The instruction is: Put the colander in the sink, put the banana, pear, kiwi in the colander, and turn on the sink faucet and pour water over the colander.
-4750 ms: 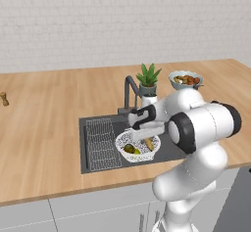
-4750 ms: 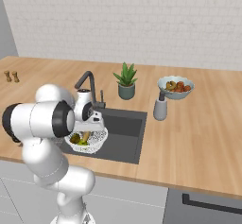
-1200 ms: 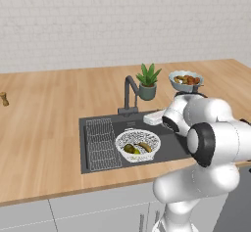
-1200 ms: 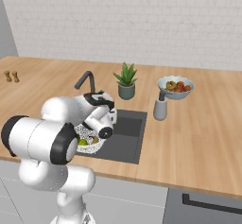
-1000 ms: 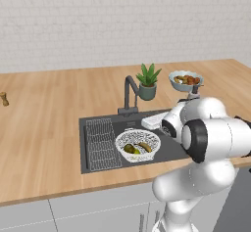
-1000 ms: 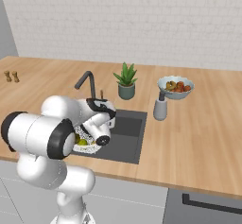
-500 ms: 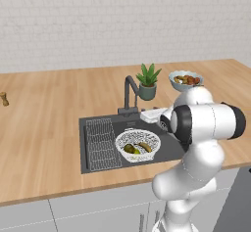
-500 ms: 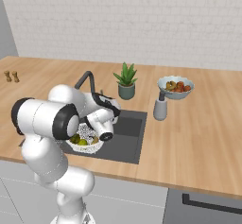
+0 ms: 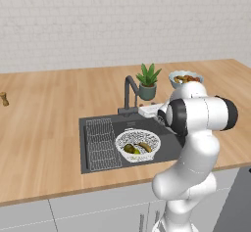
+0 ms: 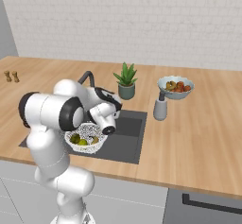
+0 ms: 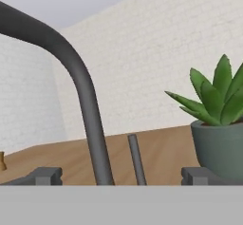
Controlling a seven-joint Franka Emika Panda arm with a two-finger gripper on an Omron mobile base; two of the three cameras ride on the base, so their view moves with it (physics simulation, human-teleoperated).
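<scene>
- Left base view: the colander [image 9: 138, 145] sits in the sink [image 9: 162, 150], in the middle of the basin beside the wire rack [image 9: 102, 144] that fills the left end, so anything poured from above would drain straight through.
- In the same view yellow and green fruit lies inside the colander. The banana [image 9: 144, 147] shows as a curved yellow piece, and a yellow-green round fruit beside it looks like the pear [image 9: 130, 149]. I cannot pick out the kiwi with certainty at this size.
- The sink faucet [image 9: 129, 93] stands at the back edge of the sink, its bent spout reaching toward the basin. No stream shows, so the water step looks not yet done.
- Hand view: the camera looks level along the counter at the faucet's curved spout [image 11: 80, 91] and a thin upright rod, probably its lever [image 11: 136, 158], close ahead and between the two finger tips.
- The gripper [image 11: 121, 176] has its fingers [image 11: 45, 175] spread wide with nothing between them. That stance suits closing around or nudging the lever.
- The potted plant [image 11: 218, 134] stands just right of the faucet, near enough to brush.
- The fruit bowl [image 10: 175, 87] and a grey dispenser [image 10: 160, 107] sit toward the counter's right, well apart.
</scene>
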